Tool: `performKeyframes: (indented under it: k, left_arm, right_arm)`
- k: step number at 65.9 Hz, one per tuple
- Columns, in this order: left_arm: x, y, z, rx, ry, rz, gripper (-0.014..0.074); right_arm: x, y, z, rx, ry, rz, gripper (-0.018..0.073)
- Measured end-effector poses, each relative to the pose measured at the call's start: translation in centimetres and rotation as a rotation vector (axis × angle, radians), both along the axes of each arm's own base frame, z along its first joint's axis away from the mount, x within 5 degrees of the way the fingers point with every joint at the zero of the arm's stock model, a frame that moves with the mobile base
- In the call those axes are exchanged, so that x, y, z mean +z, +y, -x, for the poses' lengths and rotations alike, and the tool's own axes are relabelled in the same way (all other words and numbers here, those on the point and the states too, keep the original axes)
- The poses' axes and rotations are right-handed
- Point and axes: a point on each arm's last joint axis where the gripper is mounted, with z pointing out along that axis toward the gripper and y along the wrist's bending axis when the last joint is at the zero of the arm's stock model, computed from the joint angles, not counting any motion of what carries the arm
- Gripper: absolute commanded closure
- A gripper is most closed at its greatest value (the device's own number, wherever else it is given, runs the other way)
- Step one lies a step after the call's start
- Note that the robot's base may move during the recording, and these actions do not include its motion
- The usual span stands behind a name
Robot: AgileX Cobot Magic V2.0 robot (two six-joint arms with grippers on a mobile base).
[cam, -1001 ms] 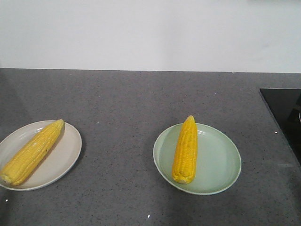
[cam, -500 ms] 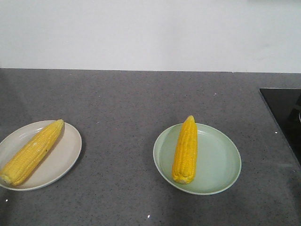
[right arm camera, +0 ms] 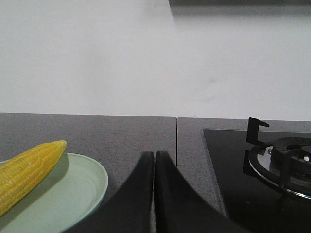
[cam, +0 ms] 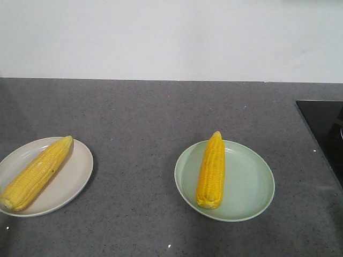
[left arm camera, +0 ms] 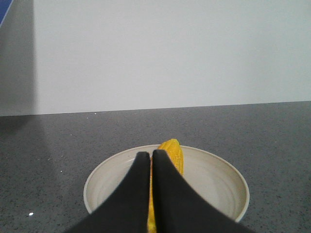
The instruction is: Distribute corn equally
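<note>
— Ahead of the left gripper point(left arm camera: 151, 156), what is seen?
— One corn cob point(left arm camera: 167, 165) on the beige plate point(left arm camera: 218, 170), just past closed, empty jaws.
— And the right gripper point(right arm camera: 154, 156)?
— Closed, apparently empty; the other cob point(right arm camera: 26, 167) is seen left of it on the green plate point(right arm camera: 82, 189), the stove burner point(right arm camera: 284, 160) to its right.

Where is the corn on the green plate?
In the front view, the corn lies on the left half of the green plate, right of centre on the grey counter, its tip pointing toward the wall; the stove is further right.
</note>
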Motion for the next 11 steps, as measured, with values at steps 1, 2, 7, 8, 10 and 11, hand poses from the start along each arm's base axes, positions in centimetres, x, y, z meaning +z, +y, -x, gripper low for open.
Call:
performKeyframes:
  k: [1,2,7,8,10,11]
  left_arm:
    - [0.00,0.00,0.00,0.000,0.000,0.000,0.0604]
    - [0.00,0.00,0.00,0.000,0.000,0.000,0.0604]
    - [0.00,0.00,0.00,0.000,0.000,0.000,0.0604]
    - [0.00,0.00,0.00,0.000,0.000,0.000,0.0604]
    - [0.00,0.00,0.00,0.000,0.000,0.000,0.0604]
    - [0.00,0.00,0.00,0.000,0.000,0.000,0.0604]
  right_arm:
    - [0.00,0.00,0.00,0.000,0.000,0.000,0.0564]
    - [0.00,0.00,0.00,0.000,0.000,0.000,0.0564]
    - [-0.01,0.00,0.00,0.000,0.001,0.000,0.0564]
    - [-0.01,0.00,0.00,0.000,0.001,0.000,0.0564]
    - [-0.01,0.00,0.00,0.000,0.001,0.000,0.0564]
    - [-0.01,0.00,0.00,0.000,0.001,0.000,0.0564]
